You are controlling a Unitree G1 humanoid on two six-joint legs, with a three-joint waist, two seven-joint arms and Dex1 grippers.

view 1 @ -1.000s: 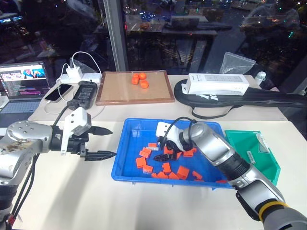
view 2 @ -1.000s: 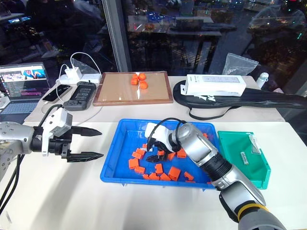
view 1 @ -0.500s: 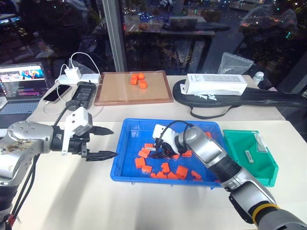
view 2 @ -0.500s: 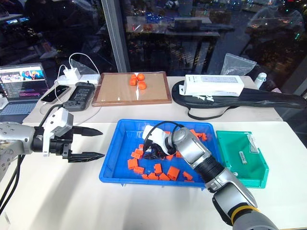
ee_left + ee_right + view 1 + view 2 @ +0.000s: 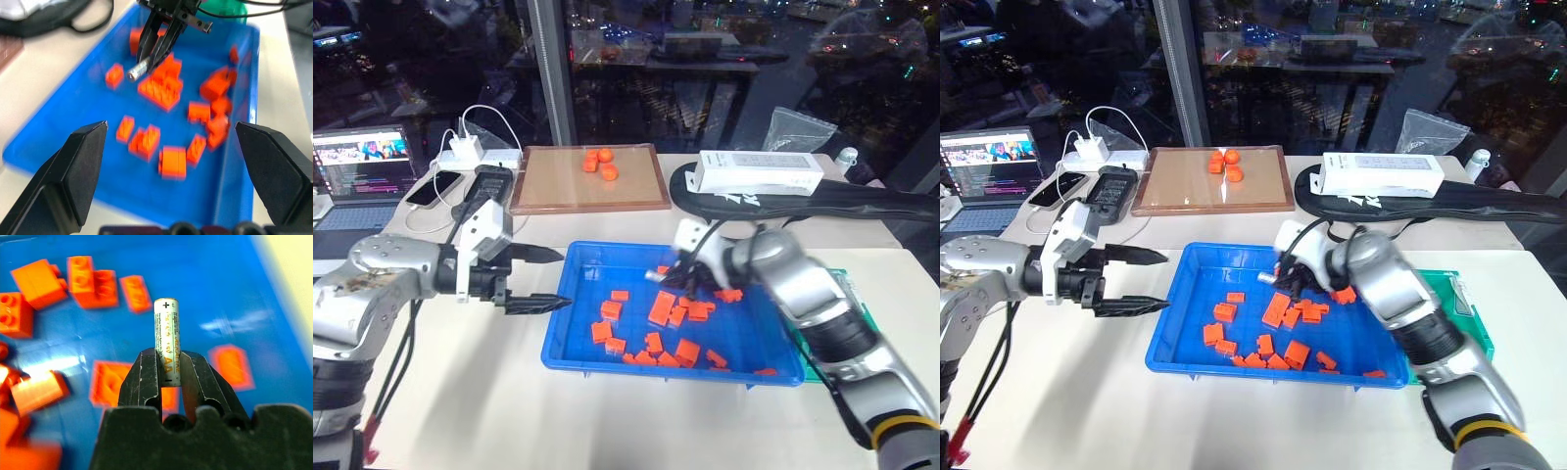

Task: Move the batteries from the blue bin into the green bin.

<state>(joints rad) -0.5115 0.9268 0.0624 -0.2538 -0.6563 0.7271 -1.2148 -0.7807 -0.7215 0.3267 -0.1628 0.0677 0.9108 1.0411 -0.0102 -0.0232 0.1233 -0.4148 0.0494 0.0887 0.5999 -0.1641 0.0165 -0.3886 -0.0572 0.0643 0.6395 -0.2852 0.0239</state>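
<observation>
The blue bin (image 5: 590, 281) sits mid-table, holding several orange bricks (image 5: 662, 308). My right gripper (image 5: 168, 354) hangs above the bin's far middle part, shut on one of the batteries (image 5: 167, 339), a slim silvery cylinder that juts out past the fingertips. The same battery (image 5: 138, 69) appears in the left wrist view, clear of the bricks. My left gripper (image 5: 548, 279) is open and holds nothing, level with the bin's left rim and pointing toward it. The green bin (image 5: 1465, 313) stands right of the blue bin, partly hidden by my right arm.
Behind the blue bin lie a brown framed board (image 5: 548, 186) with orange pieces, a white box (image 5: 759, 173) on a black bag (image 5: 876, 201), and a black device (image 5: 487, 186). At the far left are a laptop (image 5: 362, 162) and chargers with cables.
My right gripper has shut on a battery among the bricks, then lifted it up and to the right. The left gripper has edged toward the blue bin's rim.
</observation>
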